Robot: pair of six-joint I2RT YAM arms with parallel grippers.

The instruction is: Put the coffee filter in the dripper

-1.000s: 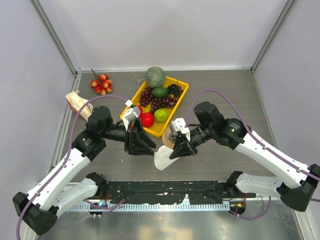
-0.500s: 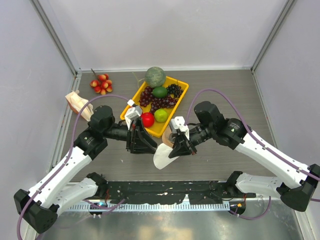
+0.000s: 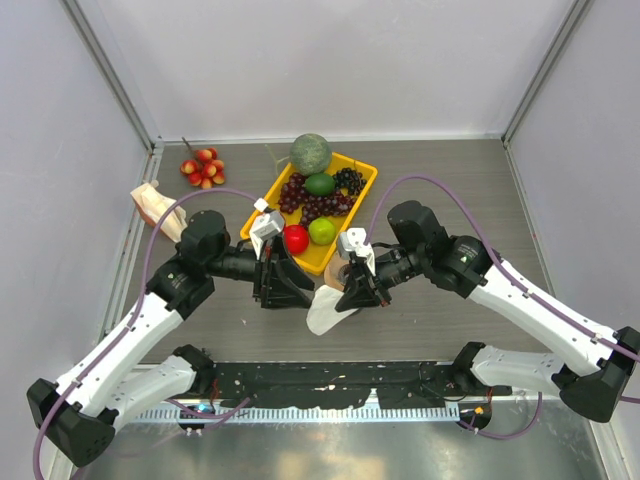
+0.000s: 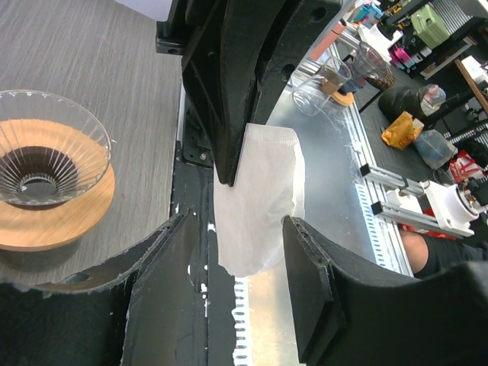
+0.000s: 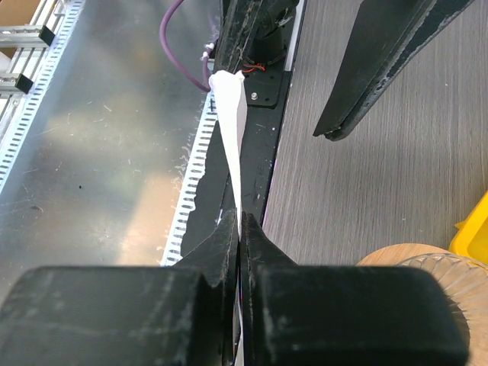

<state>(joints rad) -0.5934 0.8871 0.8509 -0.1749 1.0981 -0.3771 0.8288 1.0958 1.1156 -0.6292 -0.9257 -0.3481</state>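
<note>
Your left end effector (image 4: 236,229) is standing partly open, gripping nothing, its fingers flanking the coffee filter (image 4: 255,191) without visibly touching it. The filter is hanging in the air over the counter's near edge, between the two arms, flattened and drooping. Your right end effector (image 5: 239,223) is pinching one edge of it, jaws fully closed on the paper. The dripper (image 4: 80,126) is sitting on a wooden ring (image 4: 46,229) just on the far side. You are likely handling light, limp, easily creased paper, so you are safest taking it gently by an edge or seam.
</note>
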